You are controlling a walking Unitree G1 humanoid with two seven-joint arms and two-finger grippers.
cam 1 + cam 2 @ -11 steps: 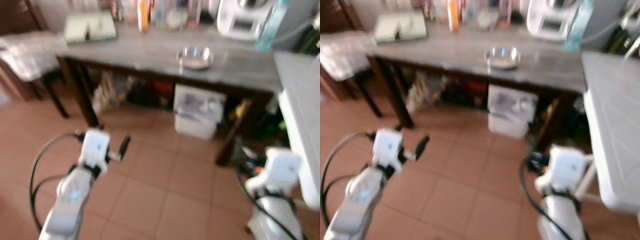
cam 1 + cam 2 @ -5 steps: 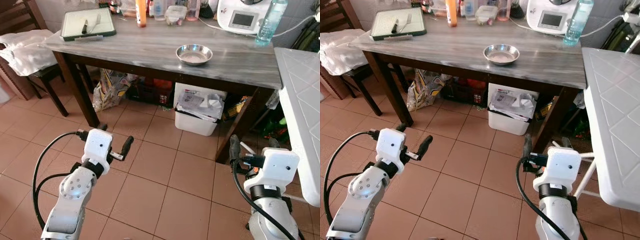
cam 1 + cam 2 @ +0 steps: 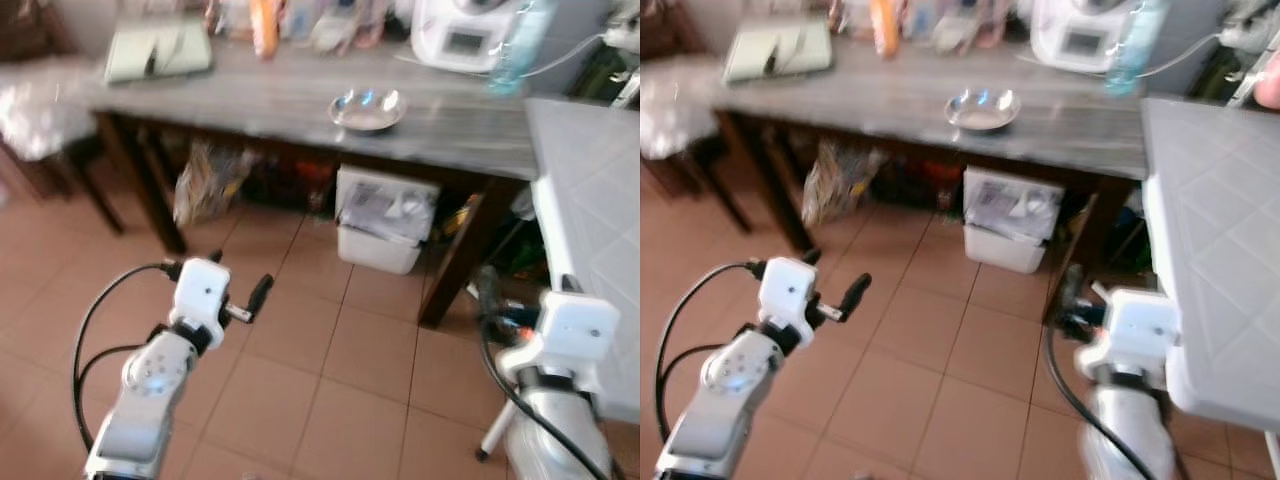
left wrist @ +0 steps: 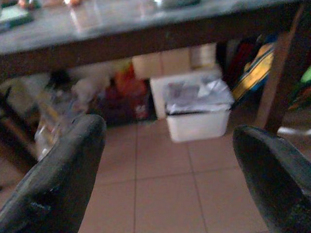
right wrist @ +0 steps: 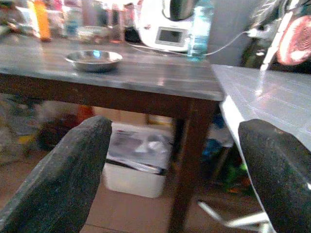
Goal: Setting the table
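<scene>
**Metal bowl on the grey table, both grippers held empty above the floor**

We see the small metal bowl (image 3: 366,108) standing alone on the grey wooden table (image 3: 300,95), toward its front edge and right of the middle. Motion blur softens the head views, so we cannot tell whether the bowl holds anything. In the right wrist view the bowl (image 5: 94,59) is sharper and appears shallow, with a bright rim.

Behind the bowl, along the back of the table, stand a white kitchen appliance (image 3: 462,38) and a clear plastic bottle (image 3: 513,48); both are cut off by the top of the picture. Further left, an orange bottle (image 3: 264,28) and several jars are too blurred to identify. A green cutting board (image 3: 160,50) lies at the left end of the table; dark items rest on it, but we cannot make out what they are.

Under the table a white bin (image 3: 385,232) with a crumpled liner stands on the tiled floor (image 3: 330,380), with bags in shadow to its left. A white panelled tabletop (image 3: 1215,250) runs off the right edge.

The left gripper (image 4: 170,170) hovers high over the tiles, its fingers (image 4: 63,174) spread wide with nothing between them. The right gripper (image 5: 180,170) is likewise parted wide and empty, facing the table's right leg. Both are well apart from the bowl.
</scene>
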